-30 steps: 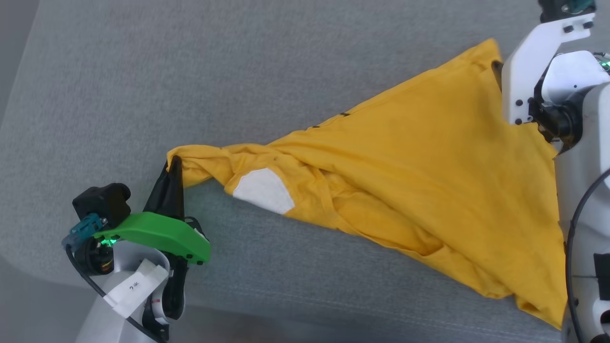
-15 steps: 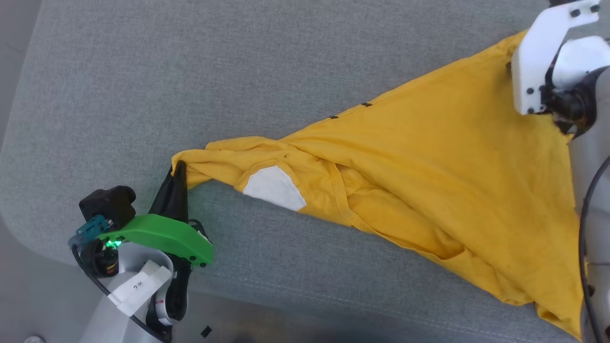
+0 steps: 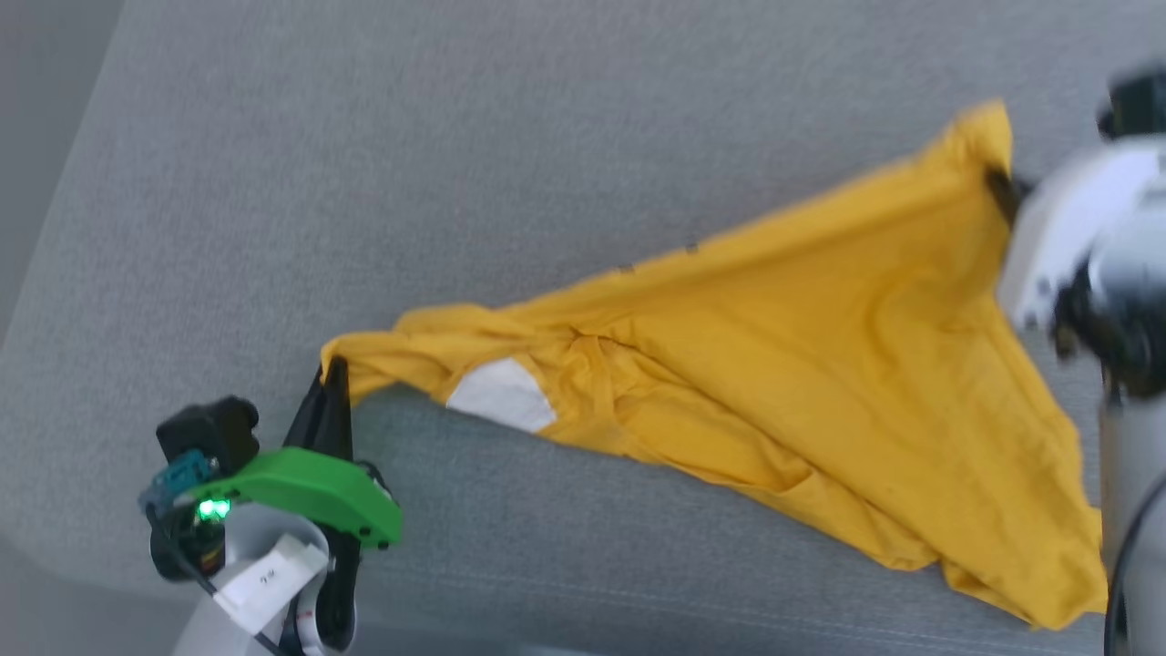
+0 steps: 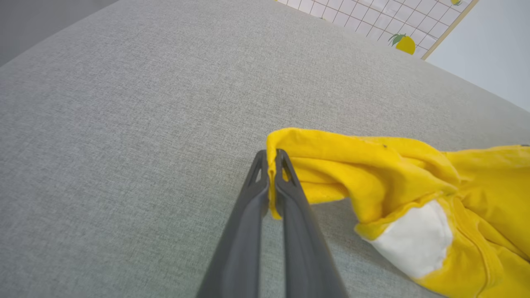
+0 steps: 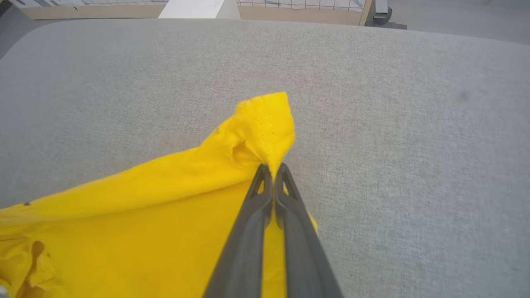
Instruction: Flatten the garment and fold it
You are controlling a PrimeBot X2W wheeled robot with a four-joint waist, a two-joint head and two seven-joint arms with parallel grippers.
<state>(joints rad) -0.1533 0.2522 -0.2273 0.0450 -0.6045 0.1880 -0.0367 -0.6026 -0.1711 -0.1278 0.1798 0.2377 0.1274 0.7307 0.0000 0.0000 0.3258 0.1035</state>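
The bright yellow T-shirt (image 3: pixel 820 364) hangs stretched over a grey cushioned surface (image 3: pixel 455 164), bunched toward its left end, where a white patch (image 3: pixel 501 396) shows. My left gripper (image 3: pixel 332 374) is shut on that left corner; the left wrist view has the cloth (image 4: pixel 372 174) pinched between the dark fingertips (image 4: pixel 271 159). My right gripper (image 3: pixel 1000 187) is shut on the shirt's far right corner. In the right wrist view the fabric (image 5: pixel 165 207) peaks just above the gripper (image 5: pixel 273 169). The shirt's lower right part sags toward the near edge.
The grey surface's front edge (image 3: pixel 638 601) runs along the bottom of the head view, its left edge (image 3: pixel 55 255) at the far left. Beyond the surface stand a tiled wall with a lemon print (image 4: pixel 403 41) and a white post (image 5: pixel 194 8).
The head camera has shifted and the right arm is blurred with motion. The right corner sits lower in the picture and the shirt's top edge is drawn taut, with the white patch more folded.
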